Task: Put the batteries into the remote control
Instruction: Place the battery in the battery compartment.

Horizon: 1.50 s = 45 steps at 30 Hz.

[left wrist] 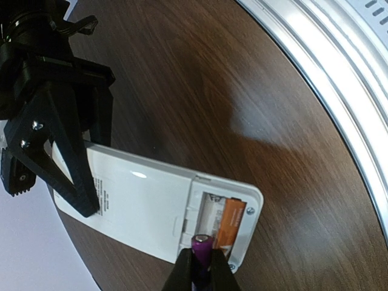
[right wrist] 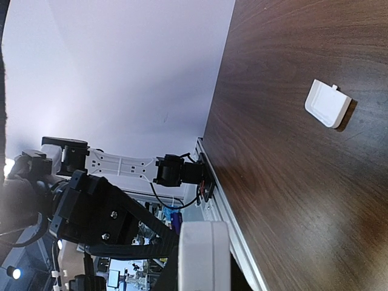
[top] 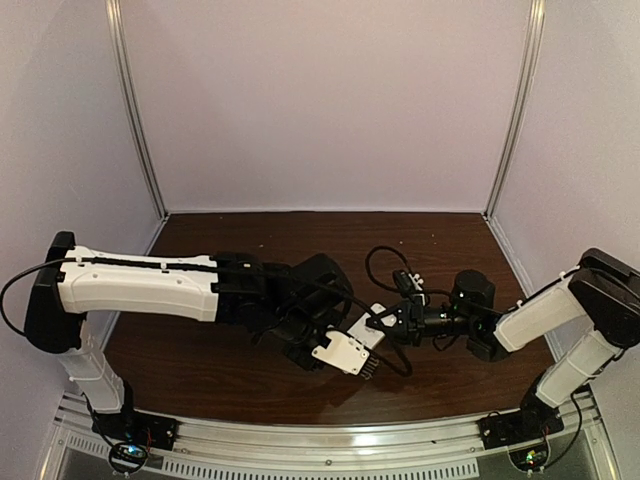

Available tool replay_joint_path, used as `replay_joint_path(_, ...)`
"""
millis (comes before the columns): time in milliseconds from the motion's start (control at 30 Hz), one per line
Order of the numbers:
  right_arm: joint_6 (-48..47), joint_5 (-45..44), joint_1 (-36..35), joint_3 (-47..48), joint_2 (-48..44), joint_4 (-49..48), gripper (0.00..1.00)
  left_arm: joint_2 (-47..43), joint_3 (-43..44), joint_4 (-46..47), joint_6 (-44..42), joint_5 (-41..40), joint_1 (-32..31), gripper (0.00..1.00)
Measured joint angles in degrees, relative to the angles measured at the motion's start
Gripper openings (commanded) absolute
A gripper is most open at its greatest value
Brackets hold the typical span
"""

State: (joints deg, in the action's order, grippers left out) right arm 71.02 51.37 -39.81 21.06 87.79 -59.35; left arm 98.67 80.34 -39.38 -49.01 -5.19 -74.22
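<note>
The white remote control point(left wrist: 145, 203) is held above the table, back side up, with its battery bay open. An orange battery point(left wrist: 234, 221) lies in the bay's far slot. The slot beside it is bare. My left gripper point(left wrist: 203, 259) is shut on the purple battery point(left wrist: 202, 244), whose tip stands just at the bay's near edge. My right gripper point(left wrist: 94, 176) is shut on the remote's other end. From above, the remote point(top: 348, 352) hangs between the left gripper point(top: 318, 350) and the right gripper point(top: 388, 326). The right wrist view has the remote point(right wrist: 205, 248) edge-on in the right gripper point(right wrist: 205, 270).
The plain white cover piece point(right wrist: 328, 103) lies flat on the brown table point(top: 250, 250), apart from the arms. A metal rail point(left wrist: 339, 54) runs along the table's near edge. Pale walls close in the back and both sides.
</note>
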Motion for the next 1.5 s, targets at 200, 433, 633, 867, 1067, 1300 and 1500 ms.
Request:
replay_joint_path(200,1.66,-0.68,-1.40,0.00,1.16,-3.63,0.00,0.02,0.02,0.07,-0.04,-0.02,-0.04,0.02)
replay_joint_path(433,1.88,-1.07,-1.60,0.00,1.16,-3.72,0.00,0.02,0.02,0.04,-0.44,-0.24,-0.26,0.05)
replay_joint_path(633,2.58,-1.11,-1.66,0.00,1.33,-4.00,0.00,0.02,0.02,0.00,-0.68,-0.22,-0.50,0.05)
replay_joint_path(867,2.84,-1.11,-1.75,0.00,1.66,-4.55,0.00,0.02,0.07,-0.20,-0.85,0.35,-0.52,0.08)
replay_joint_path(1067,2.82,-1.09,-1.97,0.00,1.66,-4.79,0.00,0.02,0.72,-1.33,-0.87,1.16,-0.52,0.10)
replay_joint_path(1300,2.67,-1.09,-1.97,0.00,1.66,-4.66,0.00,0.02,0.81,-1.79,-0.90,1.73,-0.59,0.10)
replay_joint_path(1500,2.40,-1.18,-2.12,0.00,1.66,-4.15,0.00,0.26,1.11,-2.38,-0.87,2.10,-0.61,0.10)
